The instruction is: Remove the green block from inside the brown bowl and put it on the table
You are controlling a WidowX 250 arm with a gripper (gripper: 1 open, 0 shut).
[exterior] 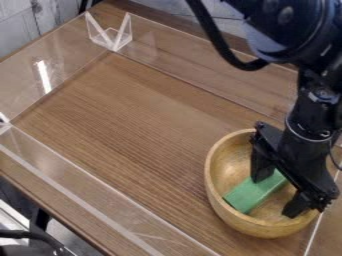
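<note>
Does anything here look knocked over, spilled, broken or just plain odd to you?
Nothing is visibly spilled or broken. One mild oddity: the flat, rectangular green block lies at a slant inside the round, light-brown wooden bowl, with the black gripper reaching in.

No readable text, numbers, brands or signs in view; surfaces look unmarked at this resolution (any finer print would be too small to make out)
</note>
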